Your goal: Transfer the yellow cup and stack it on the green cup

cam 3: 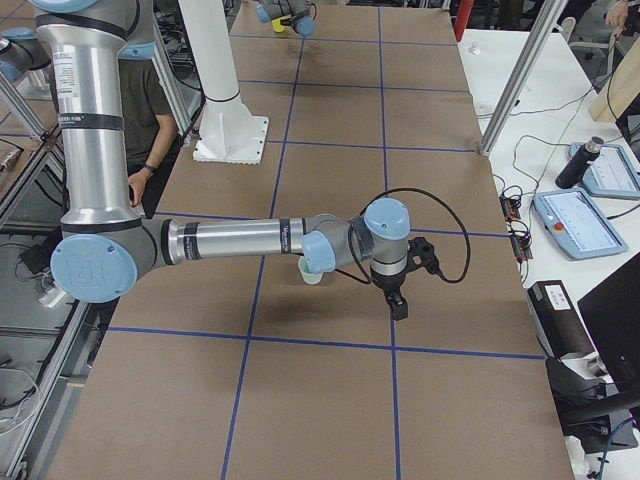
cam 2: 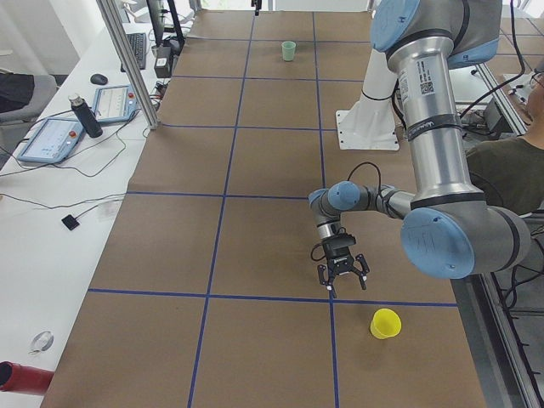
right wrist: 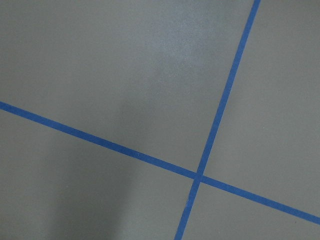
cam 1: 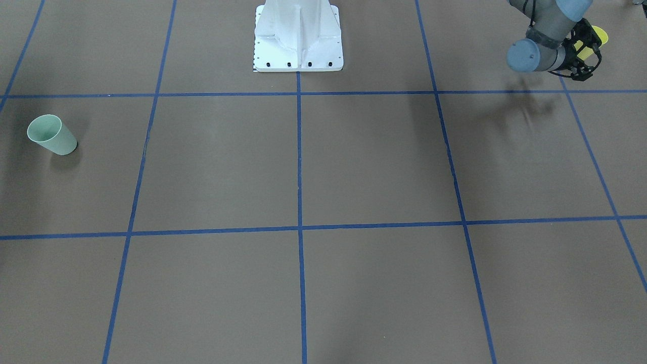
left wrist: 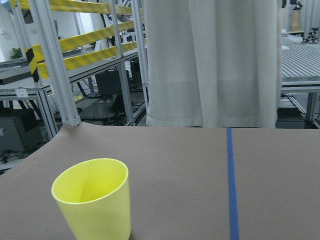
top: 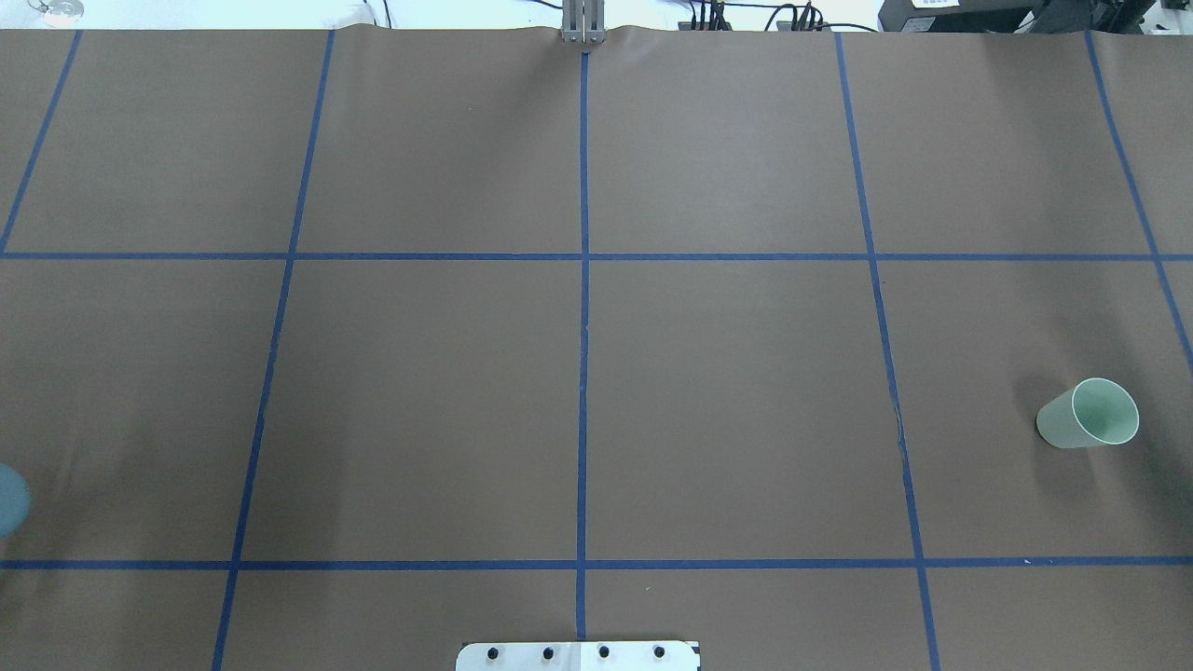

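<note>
Jaws first: your left jaws, at the end of the left arm, stand spread and pinch nothing, hanging close over the desk with their tips pointing mostly sideways. Your right jaws, on the right arm, show only in the two side views, so you cannot tell from them whether they are spread or pressed together; their wrist camera sees only desk and 2 crossing blue tape lines. Count 2 cups in all: 1 yellow cup and 1 green cup, each upright with its mouth up. You have the yellow cup at the desk's end on the robot's left, near the left jaws but apart from them, with bare desk between; the left wrist camera looks at it from the side, low and left in its picture. Its inside shows only yellow wall. You have the green cup well apart from it, toward the desk's other end, on the robot's right. From overhead you can see down to its floor, and only pale green shows there. In the right-side view the right arm's wrist crosses in front of the green cup and hides part of it. 1 white robot base stands at the middle of the desk's robot-side edge, and 1 person is at that same side, beside the arms.
</note>
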You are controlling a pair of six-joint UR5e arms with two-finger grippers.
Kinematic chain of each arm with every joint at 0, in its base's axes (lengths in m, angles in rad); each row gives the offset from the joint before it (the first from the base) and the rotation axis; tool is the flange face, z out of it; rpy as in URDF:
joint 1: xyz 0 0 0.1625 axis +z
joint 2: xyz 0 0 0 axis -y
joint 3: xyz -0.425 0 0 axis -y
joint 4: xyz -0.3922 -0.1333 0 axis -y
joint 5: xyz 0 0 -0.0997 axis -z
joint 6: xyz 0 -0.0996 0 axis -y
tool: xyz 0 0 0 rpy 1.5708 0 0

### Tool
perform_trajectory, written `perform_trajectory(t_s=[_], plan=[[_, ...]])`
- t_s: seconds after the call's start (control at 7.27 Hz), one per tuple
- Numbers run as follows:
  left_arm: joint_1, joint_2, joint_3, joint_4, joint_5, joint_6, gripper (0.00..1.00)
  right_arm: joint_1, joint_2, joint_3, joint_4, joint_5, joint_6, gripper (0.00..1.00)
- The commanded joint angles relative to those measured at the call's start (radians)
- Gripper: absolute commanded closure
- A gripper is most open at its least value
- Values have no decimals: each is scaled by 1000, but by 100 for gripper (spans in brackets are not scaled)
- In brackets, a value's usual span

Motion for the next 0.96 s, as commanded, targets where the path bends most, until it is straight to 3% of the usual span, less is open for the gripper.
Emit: perform_trajectory(t_s=[0.0,0.55,0.83], plan=[[87,4,30,-34,-138,-60,1,-1,-5,17,5,3,0,0],[103,86,53,-104,-145,-89,1,-1,-63,102,7,-2,-5,0],[126,92,97,-199,-147,-123,1,-1,-61,102,7,-4,-5,0]])
